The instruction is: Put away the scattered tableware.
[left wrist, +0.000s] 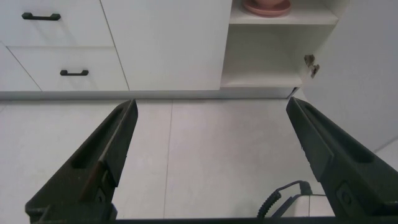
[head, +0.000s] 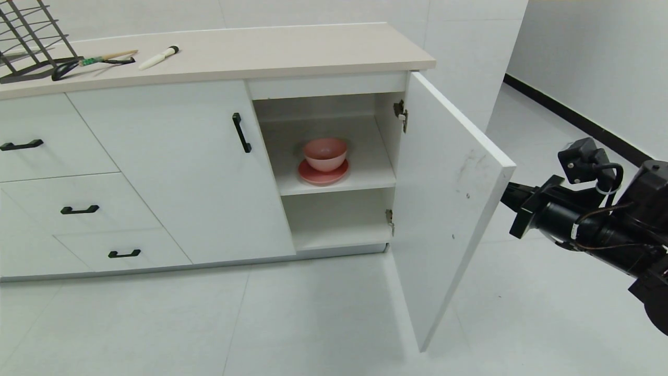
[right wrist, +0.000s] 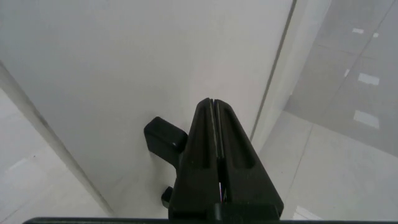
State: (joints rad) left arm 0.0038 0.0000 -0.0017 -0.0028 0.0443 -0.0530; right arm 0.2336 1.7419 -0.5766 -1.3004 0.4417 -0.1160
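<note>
A pink bowl (head: 325,153) sits on a pink plate (head: 322,175) on the upper shelf of the open cabinet. The plate (left wrist: 266,7) also shows at the edge of the left wrist view. My right gripper (right wrist: 213,102) is shut, its fingers pressed together with nothing between them. It is close to the outer face of the open cabinet door (head: 449,209), beside the door's black handle (right wrist: 165,140). In the head view the right arm (head: 574,219) runs behind the door, which hides its front end. My left gripper (left wrist: 211,106) is open wide above the floor, facing the cabinet.
On the countertop (head: 313,49) lie a white-handled knife (head: 158,57), a wooden-handled tool (head: 107,57), black scissors (head: 68,67) and a wire rack (head: 26,36). Drawers with black handles (head: 79,210) are at the left. The open door juts out over the tiled floor.
</note>
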